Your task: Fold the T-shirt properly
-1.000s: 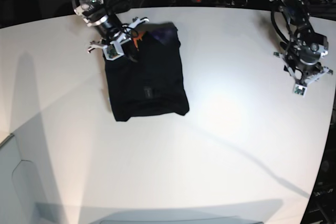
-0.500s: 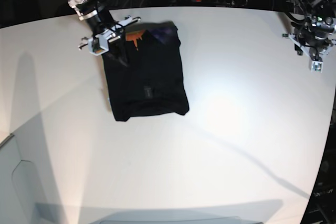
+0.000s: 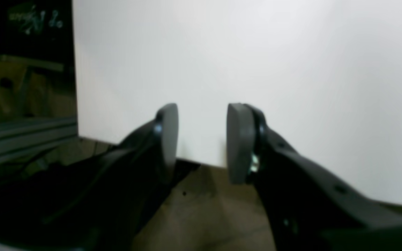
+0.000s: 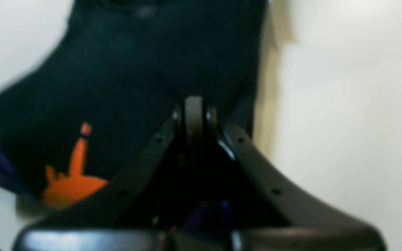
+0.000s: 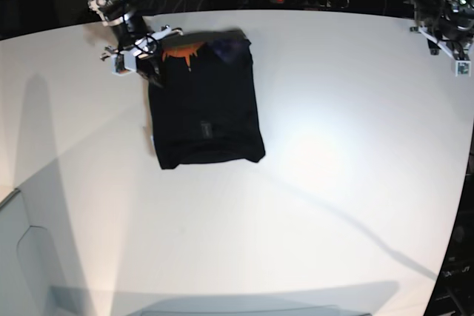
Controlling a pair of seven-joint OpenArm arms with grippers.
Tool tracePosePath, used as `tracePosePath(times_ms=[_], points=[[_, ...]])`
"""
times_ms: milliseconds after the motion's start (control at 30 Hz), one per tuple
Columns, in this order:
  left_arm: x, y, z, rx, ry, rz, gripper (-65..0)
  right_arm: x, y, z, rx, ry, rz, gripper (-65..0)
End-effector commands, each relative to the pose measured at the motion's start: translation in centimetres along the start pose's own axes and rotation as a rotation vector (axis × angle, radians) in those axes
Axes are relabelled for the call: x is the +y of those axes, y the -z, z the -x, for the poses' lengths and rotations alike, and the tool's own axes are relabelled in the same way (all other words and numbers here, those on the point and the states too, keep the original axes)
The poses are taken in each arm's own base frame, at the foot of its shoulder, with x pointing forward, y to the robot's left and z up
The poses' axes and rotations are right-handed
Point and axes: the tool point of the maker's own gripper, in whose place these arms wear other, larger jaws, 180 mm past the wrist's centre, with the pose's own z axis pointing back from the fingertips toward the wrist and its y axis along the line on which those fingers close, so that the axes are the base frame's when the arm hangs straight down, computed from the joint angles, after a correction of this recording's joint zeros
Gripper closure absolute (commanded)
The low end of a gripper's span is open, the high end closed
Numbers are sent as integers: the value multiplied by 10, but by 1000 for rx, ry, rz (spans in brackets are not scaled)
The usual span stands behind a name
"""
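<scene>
Folded T-shirt (image 5: 205,105) on table (image 5: 333,183), orange print (image 4: 72,184) showing; label unreadable.
Right gripper (image 4: 194,115) jaws pressed together empty; left gripper (image 3: 201,139) jaws spread.

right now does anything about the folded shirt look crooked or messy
Mostly tidy: the T-shirt lies as a compact rectangle on the table. Its near edge is slightly uneven, bulging at the corners. The right gripper, shut, sits at its far left corner.
</scene>
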Motion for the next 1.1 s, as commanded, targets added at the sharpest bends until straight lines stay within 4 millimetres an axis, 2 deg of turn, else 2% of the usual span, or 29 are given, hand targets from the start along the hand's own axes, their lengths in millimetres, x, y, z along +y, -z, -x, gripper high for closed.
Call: tracePosePath(times_ms=[0, 100, 267, 367, 467, 567, 700, 933, 1067], points=[[11, -7, -7, -26, 12, -30, -222, -4, -1, 4, 10, 10, 11, 0], [18, -11, 2, -9, 5, -48, -222, -18, -3, 2, 2, 14, 49, 0], [24, -16, 19, 19, -25, -68, -222, -15, -9, -32, -86, -11, 50, 0], [27, -19, 24, 23, -48, -80, -222, -5, -21, -60, -155, -25, 35, 0], [26, -19, 28, 34, -55, -80, -222, 30, -24, -69, -173, -33, -48, 0], [18, -18, 34, 40, -75, -66, -222, 66, -22, -65, -162, -14, -142, 0], [14, -17, 43, 57, -87, -55, -222, 97, -12, -51, -134, 26, -235, 0], [2, -15, 51, 68, -114, -36, -222, 116, 13, -20, -64, 84, -307, 0], [3, -15, 53, 77, -111, -39, -222, 124, 17, -16, -55, 92, -333, 0]])
